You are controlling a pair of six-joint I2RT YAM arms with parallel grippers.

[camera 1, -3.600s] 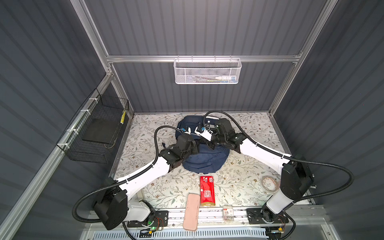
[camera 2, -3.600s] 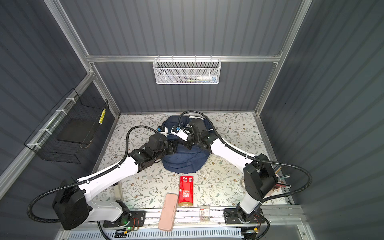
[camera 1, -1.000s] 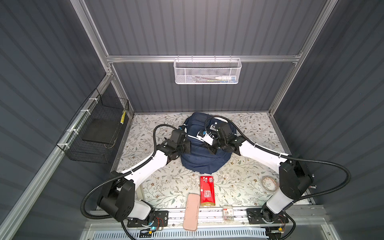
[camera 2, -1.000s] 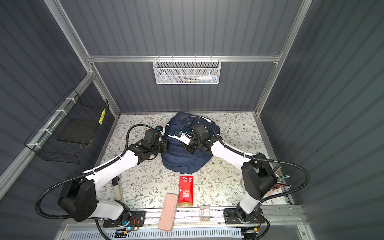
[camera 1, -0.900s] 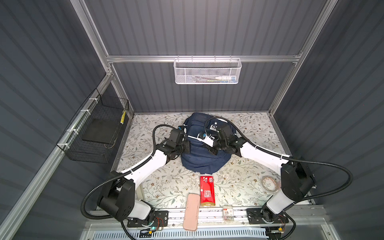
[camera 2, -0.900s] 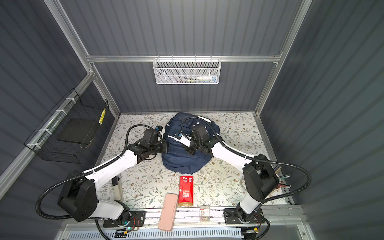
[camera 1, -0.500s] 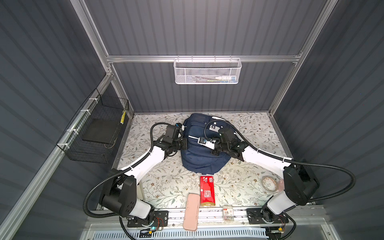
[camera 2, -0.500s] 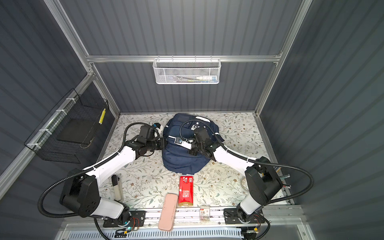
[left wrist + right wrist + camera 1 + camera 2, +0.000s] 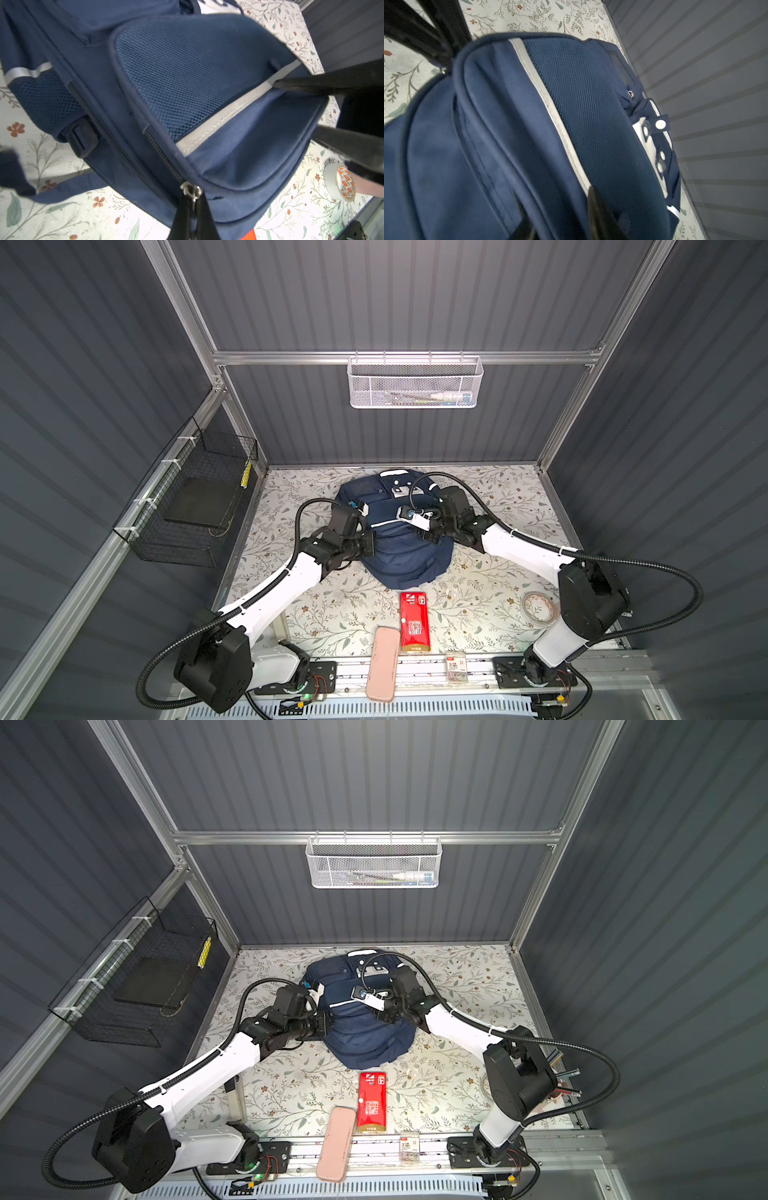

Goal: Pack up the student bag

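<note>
Left gripper (image 9: 192,205): I hold my jaws pressed together, pinching the metal zipper pull (image 9: 190,190) at the end of a front pocket's zip.
Right gripper (image 9: 295,108): my fingers stand spread, and one tip touches the grey reflective stripe (image 9: 224,116); I hold nothing.
Task thing: the student bag (image 9: 399,556) lies on the floral table (image 9: 332,614), towards the back wall, between my two arms.
Front edge: red packet (image 9: 414,622), pink case (image 9: 381,664) and tape roll (image 9: 539,608) lie apart from it.
</note>
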